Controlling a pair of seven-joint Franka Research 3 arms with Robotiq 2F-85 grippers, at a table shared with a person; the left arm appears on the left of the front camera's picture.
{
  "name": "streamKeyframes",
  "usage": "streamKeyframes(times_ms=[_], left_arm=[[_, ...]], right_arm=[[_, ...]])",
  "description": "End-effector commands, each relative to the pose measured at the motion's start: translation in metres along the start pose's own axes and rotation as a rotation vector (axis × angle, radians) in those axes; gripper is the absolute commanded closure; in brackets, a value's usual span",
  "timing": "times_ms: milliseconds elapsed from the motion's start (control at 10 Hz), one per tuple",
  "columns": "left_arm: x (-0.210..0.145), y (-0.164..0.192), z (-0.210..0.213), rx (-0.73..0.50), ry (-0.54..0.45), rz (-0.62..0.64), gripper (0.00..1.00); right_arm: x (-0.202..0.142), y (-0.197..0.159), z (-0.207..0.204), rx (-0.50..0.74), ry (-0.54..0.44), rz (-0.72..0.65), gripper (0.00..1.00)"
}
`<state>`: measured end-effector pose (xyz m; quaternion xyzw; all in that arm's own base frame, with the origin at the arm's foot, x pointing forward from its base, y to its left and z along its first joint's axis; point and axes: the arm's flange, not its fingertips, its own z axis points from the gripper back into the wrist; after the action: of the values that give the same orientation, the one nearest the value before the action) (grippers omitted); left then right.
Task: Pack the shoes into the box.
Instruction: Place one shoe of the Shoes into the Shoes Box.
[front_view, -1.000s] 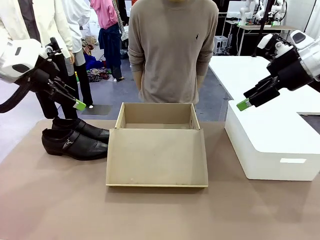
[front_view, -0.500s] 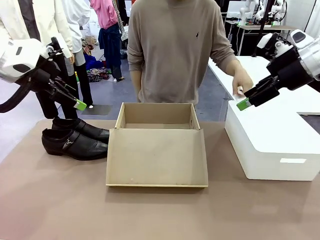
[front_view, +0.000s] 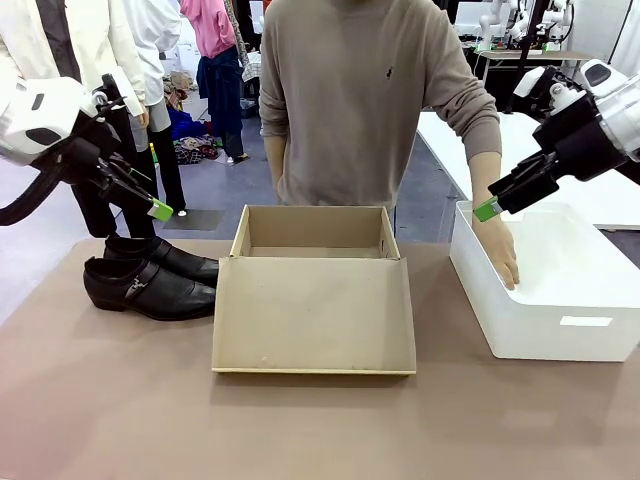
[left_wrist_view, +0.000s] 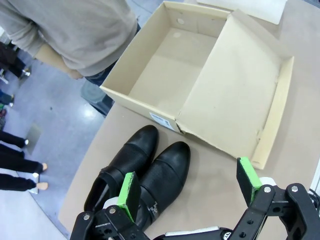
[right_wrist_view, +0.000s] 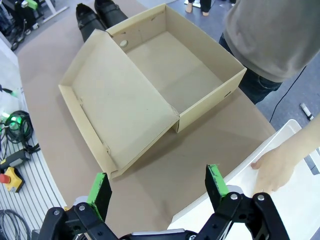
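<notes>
**Shoebox open mid-worktop, shoes outside it at 9 o'clock**

The brown worktop (front_view: 120, 400) carries everything. A person (front_view: 350, 100) in a beige sweater stands at its 12 o'clock edge, one hand (front_view: 500, 262) reaching into the white bin (front_view: 580, 300) at 3 o'clock. The cardboard shoebox (front_view: 315, 230) sits at the centre, its hinged lid (front_view: 313, 315) folded out flat toward 6 o'clock. The black leather dress shoes (front_view: 150, 280) lie side by side on the worktop just beside the shoebox, at its 9 o'clock. The left pincer (front_view: 160, 210) hovers above them, released and grasping nothing. The right pincer (front_view: 487, 208) hangs over the bin's 9 o'clock rim, also released, close to the person's forearm.
</notes>
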<state>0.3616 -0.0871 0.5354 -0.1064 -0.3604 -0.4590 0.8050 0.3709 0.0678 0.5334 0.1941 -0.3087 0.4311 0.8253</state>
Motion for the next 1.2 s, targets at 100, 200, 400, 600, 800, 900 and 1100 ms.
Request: streamKeyframes(times_ms=[100,200,400,600,800,900,1100], left_arm=[[-0.001,0.002,0.0,-0.004,-0.011,0.002,0.0],[-0.001,0.002,0.0,-0.004,-0.011,0.002,0.0],[-0.001,0.002,0.0,-0.004,-0.011,0.002,0.0],[0.002,0.009,0.003,0.005,0.02,-0.009,0.0],[0.009,0.027,0.009,-0.029,0.059,-0.047,0.0],[0.012,0.035,0.009,-0.043,0.089,-0.063,0.0],[0.016,0.054,0.01,-0.095,0.166,-0.151,0.0]], right_arm=[[0.001,-0.003,-0.001,0.015,-0.02,0.007,0.0],[0.001,-0.003,-0.001,0.015,-0.02,0.007,0.0],[0.001,-0.003,-0.001,0.015,-0.02,0.007,0.0],[0.001,-0.003,-0.001,0.015,-0.02,0.007,0.0],[0.001,-0.003,-0.001,0.015,-0.02,0.007,0.0],[0.001,-0.003,-0.001,0.015,-0.02,0.007,0.0],[0.001,-0.003,-0.001,0.015,-0.02,0.007,0.0]])
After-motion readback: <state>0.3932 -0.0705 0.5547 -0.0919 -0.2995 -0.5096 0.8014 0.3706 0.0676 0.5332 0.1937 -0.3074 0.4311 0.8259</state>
